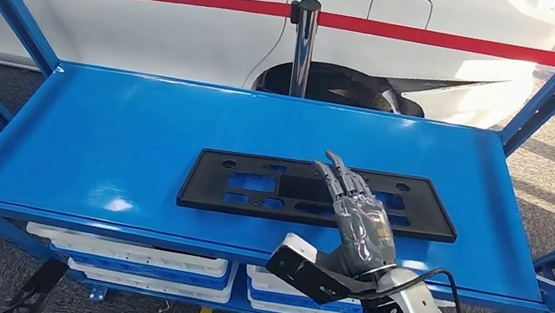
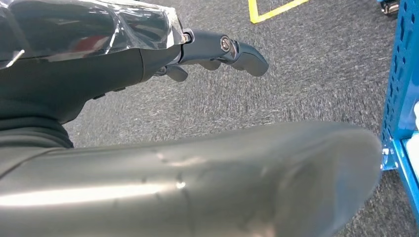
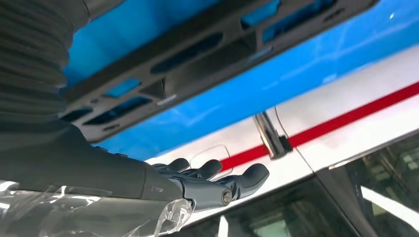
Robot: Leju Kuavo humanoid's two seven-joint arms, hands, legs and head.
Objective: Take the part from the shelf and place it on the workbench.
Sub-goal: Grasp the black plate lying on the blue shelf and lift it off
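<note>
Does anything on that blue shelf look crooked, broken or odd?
Nothing stands out. The black part lies flat on the blue shelf, roughly square to its edges, seemingly undamaged. The right hand hovers above it, fingers extended.

Blue shelf (image 1: 90, 134) bearing a flat black part (image 1: 251, 195).

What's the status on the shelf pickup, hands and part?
Right hand open, above the black part, not gripping. Left hand hanging by the floor, holding nothing. Part flat on the blue shelf. Nothing in the way.
</note>
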